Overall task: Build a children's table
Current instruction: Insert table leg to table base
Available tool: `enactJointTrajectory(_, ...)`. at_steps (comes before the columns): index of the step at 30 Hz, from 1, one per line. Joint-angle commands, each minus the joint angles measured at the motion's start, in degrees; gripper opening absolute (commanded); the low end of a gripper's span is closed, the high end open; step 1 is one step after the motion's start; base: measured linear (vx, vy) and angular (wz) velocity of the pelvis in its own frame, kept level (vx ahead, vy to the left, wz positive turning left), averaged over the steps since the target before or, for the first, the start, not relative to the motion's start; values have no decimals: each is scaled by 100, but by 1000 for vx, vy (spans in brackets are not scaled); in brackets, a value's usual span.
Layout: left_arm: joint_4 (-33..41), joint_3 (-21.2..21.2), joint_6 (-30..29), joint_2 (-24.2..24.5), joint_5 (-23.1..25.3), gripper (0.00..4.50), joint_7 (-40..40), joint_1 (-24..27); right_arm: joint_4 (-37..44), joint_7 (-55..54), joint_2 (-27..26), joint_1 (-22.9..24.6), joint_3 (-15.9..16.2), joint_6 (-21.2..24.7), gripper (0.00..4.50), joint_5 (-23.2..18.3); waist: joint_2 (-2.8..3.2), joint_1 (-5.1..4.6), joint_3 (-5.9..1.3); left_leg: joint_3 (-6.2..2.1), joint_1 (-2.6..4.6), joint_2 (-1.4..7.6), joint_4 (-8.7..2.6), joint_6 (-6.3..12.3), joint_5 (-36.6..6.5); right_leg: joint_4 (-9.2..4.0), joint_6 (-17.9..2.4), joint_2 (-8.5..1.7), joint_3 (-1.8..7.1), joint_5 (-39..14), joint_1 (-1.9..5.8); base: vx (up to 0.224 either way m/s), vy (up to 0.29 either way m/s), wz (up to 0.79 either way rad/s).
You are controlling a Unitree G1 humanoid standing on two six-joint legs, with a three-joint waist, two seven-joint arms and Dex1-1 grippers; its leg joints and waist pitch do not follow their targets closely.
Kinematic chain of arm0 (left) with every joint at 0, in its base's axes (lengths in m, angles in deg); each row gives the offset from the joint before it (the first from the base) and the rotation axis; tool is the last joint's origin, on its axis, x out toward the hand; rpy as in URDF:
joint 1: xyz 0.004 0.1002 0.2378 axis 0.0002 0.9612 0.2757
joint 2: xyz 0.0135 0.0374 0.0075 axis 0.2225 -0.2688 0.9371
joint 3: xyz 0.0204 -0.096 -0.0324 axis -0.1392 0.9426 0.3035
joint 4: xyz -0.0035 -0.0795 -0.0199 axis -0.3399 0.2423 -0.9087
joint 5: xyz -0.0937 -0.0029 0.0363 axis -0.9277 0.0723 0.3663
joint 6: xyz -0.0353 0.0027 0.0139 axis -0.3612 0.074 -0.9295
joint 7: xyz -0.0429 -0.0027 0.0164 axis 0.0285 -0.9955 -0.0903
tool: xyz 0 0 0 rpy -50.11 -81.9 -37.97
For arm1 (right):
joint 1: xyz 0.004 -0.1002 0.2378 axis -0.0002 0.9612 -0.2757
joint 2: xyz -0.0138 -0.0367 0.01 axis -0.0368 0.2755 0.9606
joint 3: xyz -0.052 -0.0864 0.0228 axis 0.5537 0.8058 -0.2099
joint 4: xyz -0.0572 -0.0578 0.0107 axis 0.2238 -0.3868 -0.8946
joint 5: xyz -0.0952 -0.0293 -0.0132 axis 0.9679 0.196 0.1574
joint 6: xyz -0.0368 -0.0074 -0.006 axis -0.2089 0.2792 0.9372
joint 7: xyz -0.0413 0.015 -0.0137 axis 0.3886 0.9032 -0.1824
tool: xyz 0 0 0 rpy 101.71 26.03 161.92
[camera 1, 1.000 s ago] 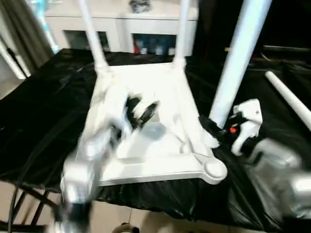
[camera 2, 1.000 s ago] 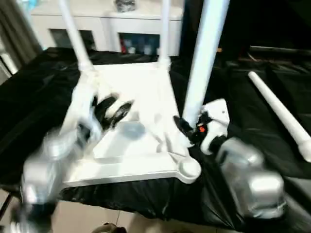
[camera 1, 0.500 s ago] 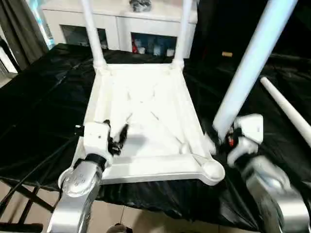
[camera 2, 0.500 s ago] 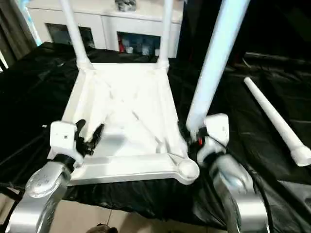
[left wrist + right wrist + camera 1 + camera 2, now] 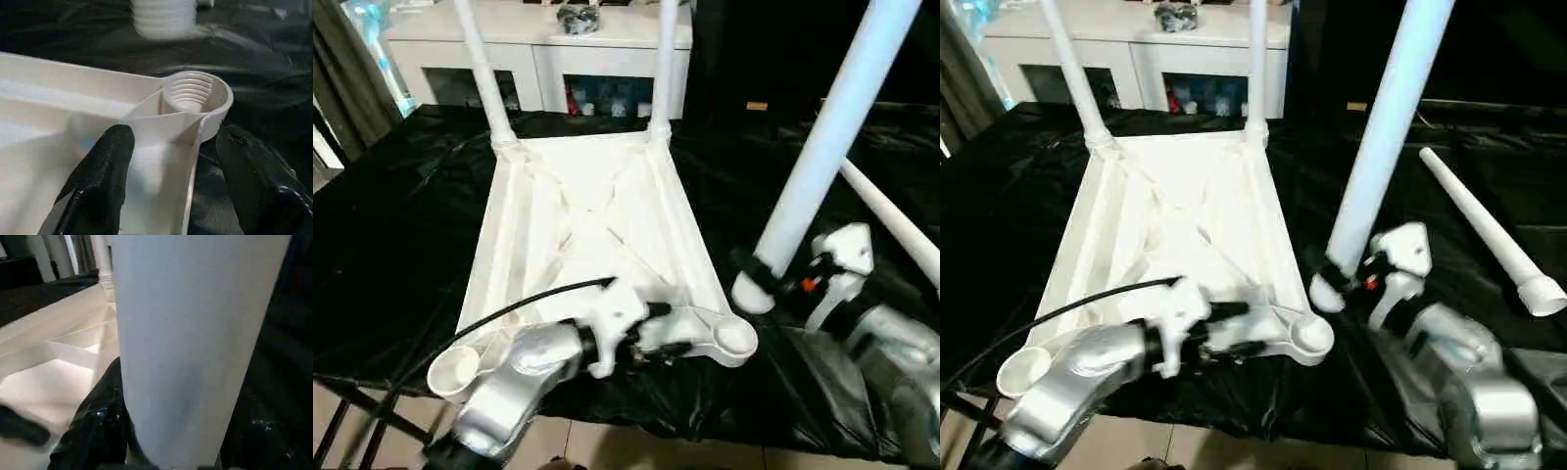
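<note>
Your right claw (image 5: 1337,277) was clamped on the foot of a white leg (image 5: 1386,137), tilted and just beside the empty threaded corner socket (image 5: 190,91). Your left claw (image 5: 168,161) stood partly open astride the upturned children's table's (image 5: 597,225) near rim, gripping nothing. That table lay on the black tabletop (image 5: 401,215), two legs already upright. A slanted entry could have cross-threaded the socket; an unbraced rim might have slid.
</note>
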Motion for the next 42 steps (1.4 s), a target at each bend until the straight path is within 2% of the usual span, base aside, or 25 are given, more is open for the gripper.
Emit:
enactJointTrajectory(1, -121, -110, -81, 34, 154, 306, 10, -107, -12, 42, 86, -73, -79, -32, 191, 31, -79, 7, -285, -204, 109, 268, -458, -101, -2134, -553, -543, -298, 216, -2677, 147, 0, 0, 0)
enactJointTrajectory(2, -133, -132, -135, 37, 167, 288, -6, -127, -18, 36, 102, -78, -78, -36, 191, 45, -78, -3, -283, -197, 108, 263, -451, -76, -2141, -554, -562, -293, 211, -2697, 139, 0, 0, 0)
enactJointTrajectory(5, -239, -182, -172, 21, 253, 288, -30, -216, -40, 95, 171, -88, -67, -1, 191, 59, -74, -19, -305, -192, 100, 269, -440, -13, -2015, -528, -660, -280, 209, -2474, 147, 0, 0, 0)
enactJointTrajectory(6, -241, -191, -201, 32, 293, 273, -29, -230, -28, 116, 179, -80, -59, 20, 191, 46, -80, -17, -310, -193, 99, 275, -438, -5, -1993, -519, -686, -286, 209, -2430, 153, 0, 0, 0)
enactJointTrajectory(10, -23, -298, -588, 276, 339, 247, 139, -216, -52, 107, 204, -104, -2, -35, 191, 31, -59, -10, -318, -192, 99, 290, -446, 37, -1903, -475, -845, -281, 209, -2149, 170, 0, 0, 0)
enactJointTrajectory(11, -21, -301, -593, 281, 342, 241, 140, -216, -53, 107, 205, -105, -1, -37, 191, 31, -43, -14, -320, -193, 97, 290, -449, 38, -1887, -465, -873, -271, 207, -2050, 174, 0, 0, 0)
enactJointTrajectory(13, 2, -308, -547, 317, 363, 224, 152, -212, -58, 116, 214, -110, 16, -58, 191, 37, -60, -17, -319, -182, 100, 283, -440, 59, -1882, -465, -898, -276, 209, -2027, 179, 0, 0, 0)
enactJointTrajectory(14, 35, -318, -505, 363, 373, 211, 202, -206, -46, 150, 224, -106, 31, -56, 191, 33, -48, -14, -317, -179, 103, 281, -438, 66, -1891, -469, -899, -278, 210, -2078, 174, 0, 0, 0)
enactJointTrajectory(19, 217, -459, -451, 626, 496, 171, 445, -178, 16, 258, 253, -49, 20, -27, 191, 1, -41, -21, -309, -191, 110, 281, -449, 42, -2021, -489, -814, -279, 207, -2318, 165, 0, 0, 0)
enactJointTrajectory(25, 506, -527, -631, 814, 428, 122, 610, -91, 13, 261, 267, -32, 39, -40, 191, 5, 3, -21, -296, -202, 135, 281, -463, -55, -2251, -515, -760, -279, 202, -2586, 131, 0, 0, 0)
enactJointTrajectory(28, 440, -579, -608, 878, 603, 111, 536, -99, 14, 267, 261, -22, 69, -48, 191, 12, -8, -31, -288, -204, 138, 270, -461, -72, -2337, -539, -683, -275, 197, -2760, 117, 0, 0, 0)
enactJointTrajectory(29, 409, -576, -587, 879, 628, 86, 516, -104, 17, 268, 255, -20, 75, -47, 191, 14, -10, -35, -285, -214, 129, 266, -462, -75, -2345, -547, -617, -286, 193, -2893, 124, 0, 0, 0)
enactJointTrajectory(31, 372, -551, -569, 858, 626, 74, 480, -111, 27, 281, 250, -11, 84, -41, 191, 8, -10, -37, -287, -213, 135, 261, -454, -74, -2357, -564, -577, -286, 192, -2988, 108, 0, 0, 0)
enactJointTrajectory(34, 318, -509, -532, 812, 622, 63, 448, -137, 45, 282, 245, 2, 101, -35, 191, 3, 0, -42, -290, -216, 139, 259, -451, -77, -2378, -574, -546, -281, 187, -3045, 94, 0, 0, 0)
enactJointTrajectory(35, 291, -506, -525, 798, 625, 35, 443, -153, 47, 287, 246, 3, 102, -34, 191, -1, 0, -41, -292, -217, 137, 260, -455, -76, -2381, -575, -542, -277, 186, -3034, 95, 0, 0, 0)
enactJointTrajectory(38, 199, -521, -513, 771, 656, 26, 442, -217, 50, 298, 255, -5, 118, -38, 191, -8, 7, -40, -293, -218, 137, 259, -460, -68, -2389, -577, -544, -275, 186, -3004, 92, 0, 0, 0)
enactJointTrajectory(42, 156, -526, -501, 766, 668, 1, 462, -246, 49, 309, 262, -10, 133, -54, 191, -7, 4, -58, -306, -223, 105, 261, -468, -53, -2331, -554, -570, -280, 185, -2845, 120, 0, 0, 0)
